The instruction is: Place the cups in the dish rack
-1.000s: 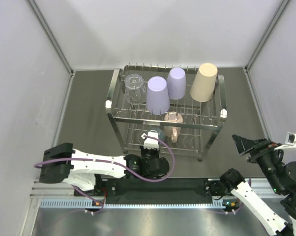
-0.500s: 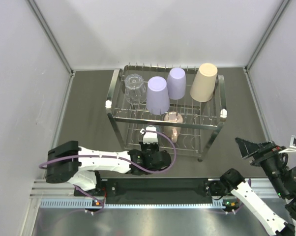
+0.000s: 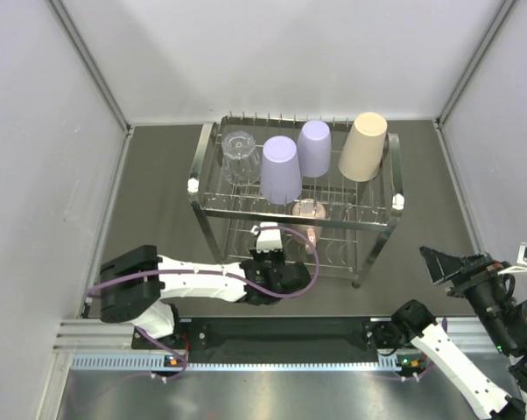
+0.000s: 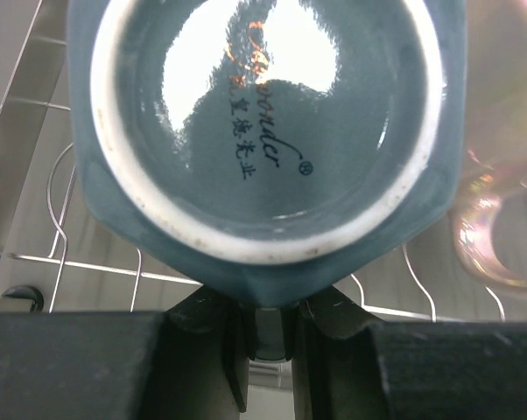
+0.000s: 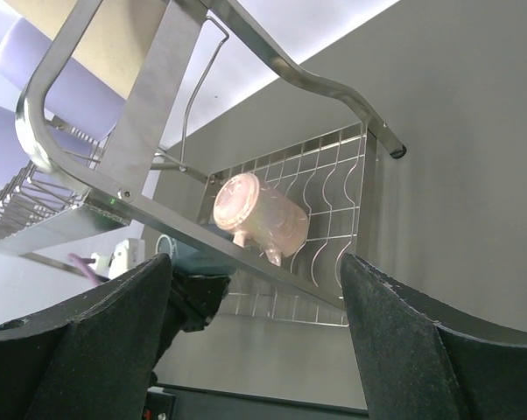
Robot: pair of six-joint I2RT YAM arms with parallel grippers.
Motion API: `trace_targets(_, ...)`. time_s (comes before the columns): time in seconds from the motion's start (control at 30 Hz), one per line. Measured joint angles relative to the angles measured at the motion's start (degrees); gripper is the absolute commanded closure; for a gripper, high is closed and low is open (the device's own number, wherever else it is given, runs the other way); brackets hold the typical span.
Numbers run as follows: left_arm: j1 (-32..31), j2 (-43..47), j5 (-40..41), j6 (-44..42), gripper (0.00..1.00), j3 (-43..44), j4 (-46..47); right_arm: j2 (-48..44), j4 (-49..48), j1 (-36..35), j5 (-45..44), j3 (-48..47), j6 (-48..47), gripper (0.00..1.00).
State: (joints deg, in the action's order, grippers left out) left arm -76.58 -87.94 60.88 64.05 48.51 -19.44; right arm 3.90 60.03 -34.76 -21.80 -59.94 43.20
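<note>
Rack: the dish rack (image 3: 202, 154) stands on the dark counter (image 3: 158, 192), filling the centre of the overhead view; it has two wire tiers, one above the other

Upper tier: from left to right, a clear glass (image 3: 239, 156), a lavender tumbler (image 3: 281, 171), a second lavender tumbler (image 3: 314, 147) a little farther back, and a beige tumbler (image 3: 363, 147) at the right end; the two lavender ones sit just beside each other

Lower tier: a pink mug (image 5: 259, 219) stands upside down on the wavy wires, handle to the front; it is seen through the upper tier in the overhead view

Teal mug: the teal mug (image 4: 263, 131) fills the upper part of the left wrist view, its base with white ring and printed lettering facing the camera; the pink mug is just beside it at the right edge of that view; wire bars of the rack lie behind it

Left tool: the left tool (image 4: 268, 328) is clenched on the teal mug, its dark fingers pinching the mug's lower edge at the bottom centre of its view; in the overhead view the arm reaches from the lower left to the front of the rack's lower tier

Right tool: the right tool (image 5: 255, 350) is released, its fingers spread wide with nothing between them; it hangs at the lower right of the overhead view, well apart from the rack and looking across at it
</note>
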Motion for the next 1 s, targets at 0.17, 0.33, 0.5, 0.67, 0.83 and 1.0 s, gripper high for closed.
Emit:
trace_targets(0.17,1.29,-2.08,-0.42,2.75,0.93,0.92,-2.03,0.02,0.63,0.00,0.31,-0.96,-0.02,0.22)
trace_targets(0.33,2.03,-2.78,-1.16,3.98,0.89,1.27,-3.08,0.00,1.01,0.00,0.42,-1.36,0.02,0.22)
trace_targets(0.5,2.08,-3.98,-1.44,5.35,0.65,2.56,-4.55,0.00,1.03,0.00,0.48,-1.36,0.04,0.22)
trace_targets(0.67,2.10,-4.48,-0.04,6.36,0.55,3.69,-5.25,0.00,1.03,0.00,0.68,-1.36,0.04,0.22)
trace_targets(0.83,2.12,-4.48,0.52,7.10,0.53,4.33,-5.55,0.00,1.03,0.00,0.76,-1.22,0.33,0.22)
trace_targets(1.0,2.12,-4.48,0.50,8.70,0.53,4.33,-6.78,-0.04,1.01,0.00,0.96,-1.18,0.50,0.22)
